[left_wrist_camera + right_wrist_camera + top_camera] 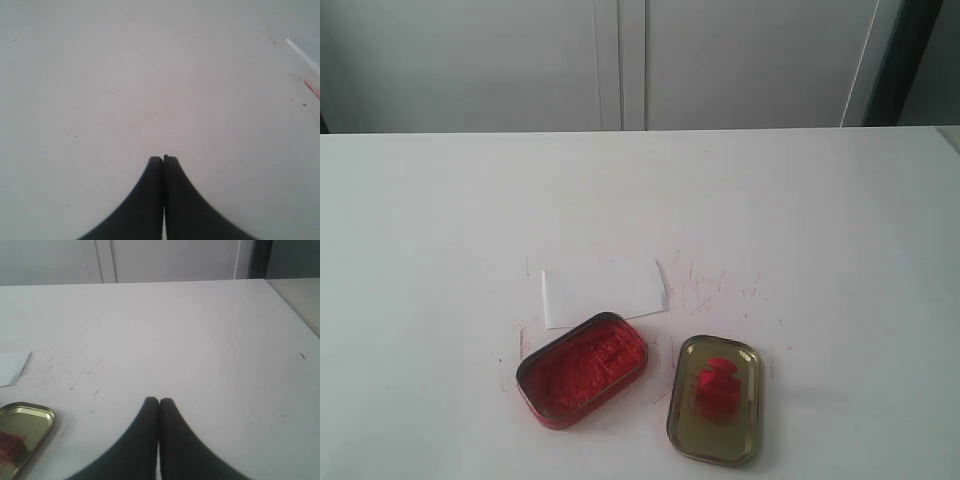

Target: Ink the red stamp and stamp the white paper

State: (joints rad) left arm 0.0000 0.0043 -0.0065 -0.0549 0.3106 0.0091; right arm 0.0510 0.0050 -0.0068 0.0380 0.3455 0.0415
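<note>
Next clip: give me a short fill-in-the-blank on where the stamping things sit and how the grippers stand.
1. The red stamp stands in the ____-coloured tin lid.
2. The open tin beside it holds ____ ink.
3. Of the tin lid and the open tin, the one nearer the white paper is the ____.
4. The left gripper and the right gripper both have their jaws ____.
Missing words: gold; red; open tin; shut.

Stamp [718, 388] in lid [684, 428]; lid right of tin [560, 420]; paper [603, 290] just behind tin; all on table [840, 250].
</note>
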